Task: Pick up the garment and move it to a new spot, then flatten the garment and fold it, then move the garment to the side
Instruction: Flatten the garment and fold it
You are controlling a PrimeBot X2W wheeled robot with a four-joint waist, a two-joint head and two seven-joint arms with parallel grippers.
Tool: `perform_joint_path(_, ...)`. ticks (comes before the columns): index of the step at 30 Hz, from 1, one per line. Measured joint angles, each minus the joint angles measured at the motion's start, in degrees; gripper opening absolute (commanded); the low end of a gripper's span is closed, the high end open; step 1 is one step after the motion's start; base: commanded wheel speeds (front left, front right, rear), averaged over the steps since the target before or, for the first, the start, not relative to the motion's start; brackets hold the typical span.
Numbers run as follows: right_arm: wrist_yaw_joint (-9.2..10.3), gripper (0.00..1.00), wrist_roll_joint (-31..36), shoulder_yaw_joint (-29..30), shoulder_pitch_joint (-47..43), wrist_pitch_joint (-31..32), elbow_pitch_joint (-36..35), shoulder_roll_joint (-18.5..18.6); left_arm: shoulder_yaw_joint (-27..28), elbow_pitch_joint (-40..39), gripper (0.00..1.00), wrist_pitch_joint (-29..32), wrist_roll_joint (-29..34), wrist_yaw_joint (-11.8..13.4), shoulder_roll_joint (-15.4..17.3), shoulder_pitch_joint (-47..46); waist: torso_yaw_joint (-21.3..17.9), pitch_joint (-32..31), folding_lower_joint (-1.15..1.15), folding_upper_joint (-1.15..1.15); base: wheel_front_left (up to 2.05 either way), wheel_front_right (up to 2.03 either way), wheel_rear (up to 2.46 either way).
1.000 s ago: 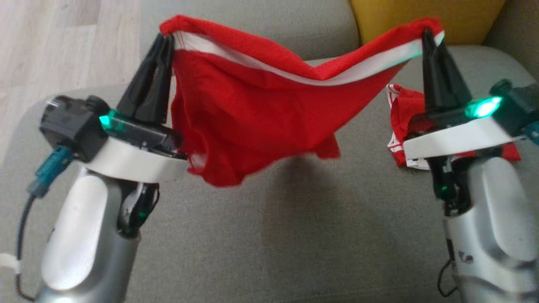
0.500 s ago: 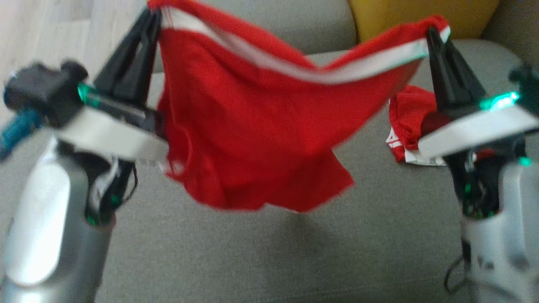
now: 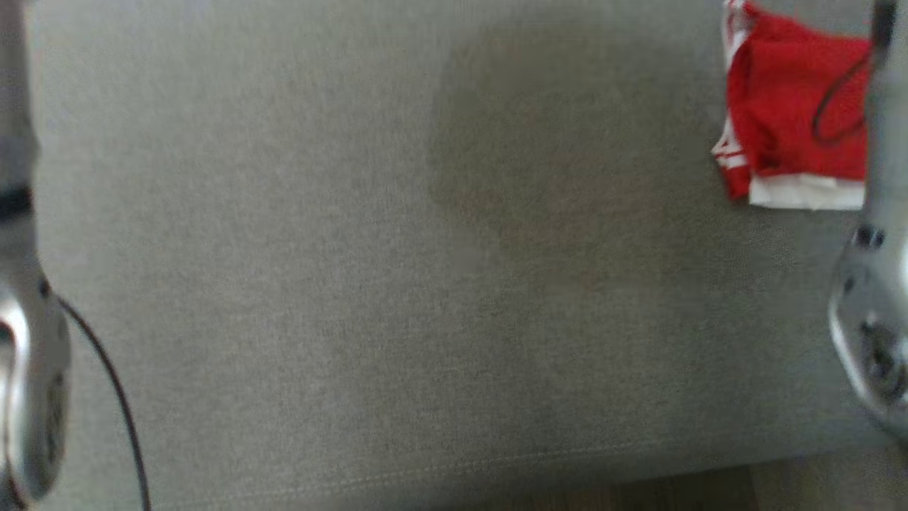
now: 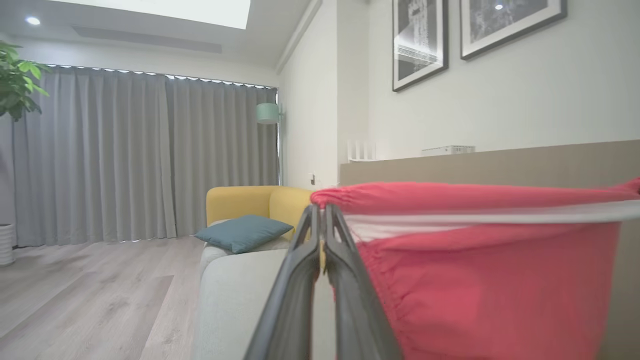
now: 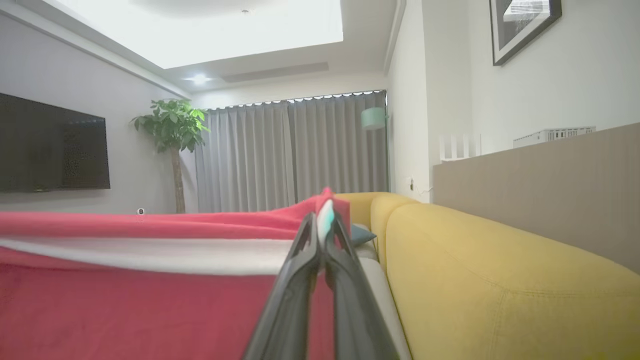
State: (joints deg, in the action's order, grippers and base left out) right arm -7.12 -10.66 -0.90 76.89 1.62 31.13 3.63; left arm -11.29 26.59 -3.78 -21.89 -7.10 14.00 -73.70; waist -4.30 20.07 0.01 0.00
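Head view: grey sofa seat point(image 3: 355, 284); folded red-white cloth point(image 3: 787, 135) lying at far right.
Left wrist view: left gripper point(image 4: 321, 212) jaws clamped on red garment point(image 4: 480, 280) waistband corner, held above sofa.
Right wrist view: right gripper point(image 5: 320, 222) jaws clamped on opposite corner; garment stretched leftward.

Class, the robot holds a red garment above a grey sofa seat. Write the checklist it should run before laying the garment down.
1. Left gripper shut on the top edge of the red garment: ok.
2. Right gripper shut on the edge's other end: ok.
3. Top edge stretched straight between them: ok.
4. Grey seat has open room beside the folded red piece: ok.
5. Garment's lower hem hanging untangled: cannot tell.
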Motion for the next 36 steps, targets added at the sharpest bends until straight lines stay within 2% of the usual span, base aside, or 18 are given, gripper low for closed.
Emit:
perform_joint_path(3, 0.0, 0.0, 0.2, 0.0, 5.4, -6.2, 7.9, -0.1, 0.3, 7.1, 0.0, -5.0, 0.2, 0.0, -0.7, -5.3, 0.4, 3.9, 0.01, 0.0, 0.0, 0.0, 0.0)
perform_joint_path(4, 0.0, 0.0, 0.2, 0.0, 5.4, -6.2, 7.9, -0.1, 0.3, 7.1, 0.0, -5.0, 0.2, 0.0, -0.7, -5.3, 0.4, 3.9, 0.01, 0.0, 0.0, 0.0, 0.0)
perform_joint_path(9, -0.01, 0.0, -1.9, -0.6, 5.5, -11.6, 21.6, -0.2, -1.2, 16.6, 0.0, -9.4, 0.0, -0.5, -3.2, -6.1, 1.5, 8.4, 0.02, 0.0, 0.0, 0.0, 0.0)
perform_joint_path(14, -0.01, 0.0, -5.7, -2.7, 2.0, -14.1, 31.8, -0.1, -5.8, 20.3, 0.0, -10.5, -0.6, -0.5, -4.1, -0.9, 3.2, 10.2, 0.01, 0.0, 0.0, 0.0, 0.0)
perform_joint_path(18, 0.0, 0.0, -6.6, -5.2, -2.3, -14.3, 38.4, 0.0, -10.3, 18.3, 0.0, -10.5, -1.8, -0.5, -3.9, 7.5, 3.9, 9.1, 0.0, 0.0, 0.0, 0.0, 0.0)
perform_joint_path(22, 0.0, 0.0, -6.6, -9.4, -6.1, -13.9, 40.9, 0.3, -15.6, 13.2, 0.0, -10.5, -1.9, -0.5, -2.5, 15.9, 4.3, 6.9, 0.0, 0.0, 0.0, 0.0, 0.0)
perform_joint_path(27, 0.0, 0.0, -6.4, -12.5, -10.7, -9.3, 42.3, 0.8, -21.6, 8.6, 0.0, -10.5, -1.3, -0.5, 1.2, 26.4, 4.4, 3.0, 0.0, 0.0, 0.0, 0.0, 0.0)
perform_joint_path(33, 0.0, 0.0, -8.7, -18.3, -17.7, -2.7, 41.7, 3.8, -24.7, 5.0, 0.0, -10.5, -1.3, -0.5, 2.5, 35.0, 4.3, -2.2, 0.0, 0.0, 0.0, 0.0, 0.0)
perform_joint_path(36, 0.0, 0.0, -12.1, -20.6, -20.8, 0.7, 39.5, 5.5, -25.5, 3.7, 0.0, -10.5, -0.5, -0.5, 3.2, 37.5, 4.1, -4.6, 0.0, 0.0, 0.0, 0.0, 0.0)
